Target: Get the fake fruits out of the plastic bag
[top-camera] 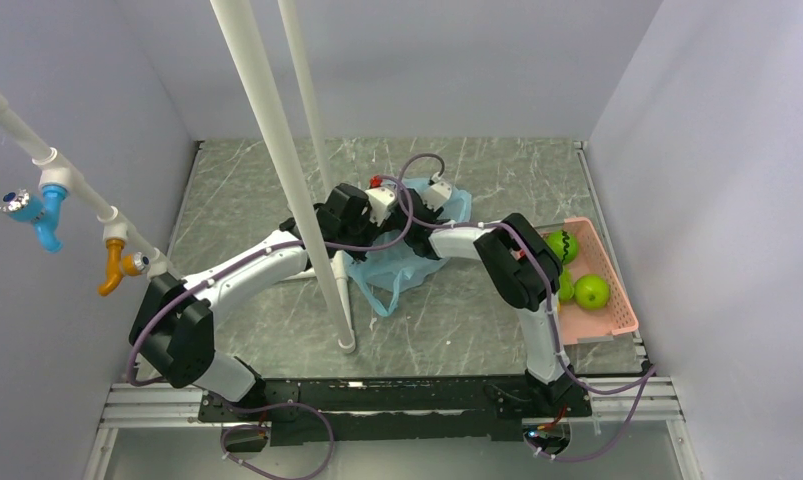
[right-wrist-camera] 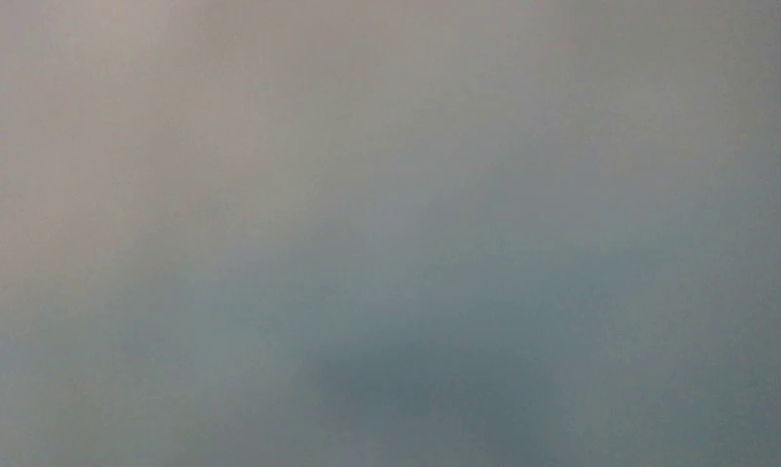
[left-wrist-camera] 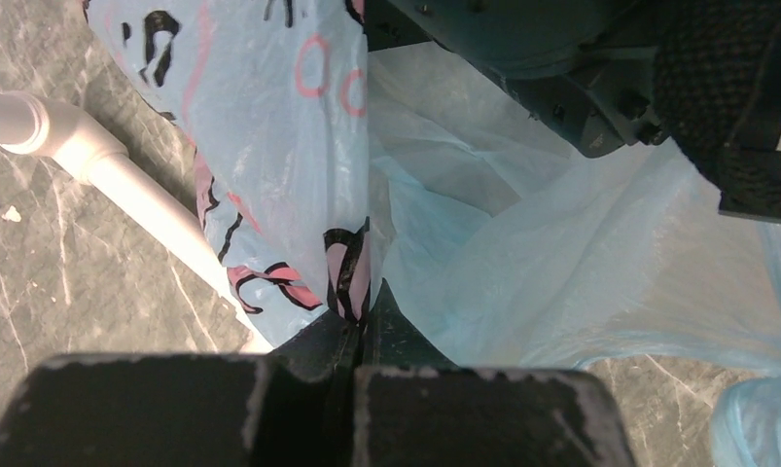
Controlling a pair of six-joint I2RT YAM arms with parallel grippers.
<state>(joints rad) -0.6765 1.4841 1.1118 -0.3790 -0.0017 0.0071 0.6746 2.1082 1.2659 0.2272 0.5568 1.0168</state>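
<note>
Pale grey walls are seen to enclose a dark marbled desk (top-camera: 277,190), with a white pole (top-camera: 299,200) standing from its near middle. At the centre of the desk the plastic bag (top-camera: 402,268) is spread in a crumpled heap, thin and light blue-green, with one loop trailing toward the near edge. Both arms are bent in over it from either side.

From the left wrist view, the left tool (left-wrist-camera: 355,336) is shown clamped on a gathered fold of the bag: its dark, scuffed fingers (left-wrist-camera: 464,409) are pressed together with the film pinched between them. Pink and black print is carried on that fold, and the mouth of the bag is drawn open beyond it.

The right tool (top-camera: 418,214) is reached down into the bag, its tips hidden by the film. Only a blurred grey-blue field is given by the right wrist view, perhaps because the lens is covered by the film, so it cannot be told whether this tool is wide, narrow or holding anything.

Three green fake fruits (top-camera: 591,291) are seen lying in a pink tray (top-camera: 617,318) at the right side of the desk, well apart from the bag. No contents can be made out through the bag
</note>
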